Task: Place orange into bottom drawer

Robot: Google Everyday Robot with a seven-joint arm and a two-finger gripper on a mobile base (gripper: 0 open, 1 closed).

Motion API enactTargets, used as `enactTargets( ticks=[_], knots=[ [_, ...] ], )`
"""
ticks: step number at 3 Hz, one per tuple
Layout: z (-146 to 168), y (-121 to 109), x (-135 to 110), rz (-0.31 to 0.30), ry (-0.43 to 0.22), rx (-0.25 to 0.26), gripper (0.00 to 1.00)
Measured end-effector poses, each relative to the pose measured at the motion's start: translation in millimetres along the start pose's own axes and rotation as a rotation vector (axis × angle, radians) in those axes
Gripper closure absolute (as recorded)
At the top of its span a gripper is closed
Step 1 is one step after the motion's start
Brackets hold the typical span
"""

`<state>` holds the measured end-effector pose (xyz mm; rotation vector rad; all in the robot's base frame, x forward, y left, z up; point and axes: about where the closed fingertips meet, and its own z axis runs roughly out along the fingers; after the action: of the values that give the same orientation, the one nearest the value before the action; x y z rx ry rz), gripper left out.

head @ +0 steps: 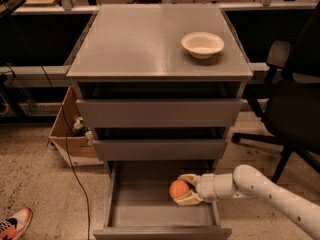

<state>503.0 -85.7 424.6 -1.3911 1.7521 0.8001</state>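
Observation:
The orange [178,189] is a small round fruit held between my gripper's two cream fingers. My gripper [184,189] is shut on it, reaching in from the right on a white arm [260,189]. It hangs inside the open bottom drawer [150,216], low over the right side of the grey tray. I cannot tell whether the orange touches the drawer floor. The two shallower drawers above are nearly closed.
A cream-white bowl [202,44] stands on the cabinet top [140,44] at the right. A black office chair [295,109] is to the right. A cardboard box [70,134] and a black cable [70,159] lie left. A shoe [12,224] is at the lower left.

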Motion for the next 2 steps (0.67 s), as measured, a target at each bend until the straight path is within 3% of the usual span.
enactTargets(
  ticks=[2],
  knots=[
    [77,-27,44,-0.016,-0.043,0.126,1.00]
  ],
)
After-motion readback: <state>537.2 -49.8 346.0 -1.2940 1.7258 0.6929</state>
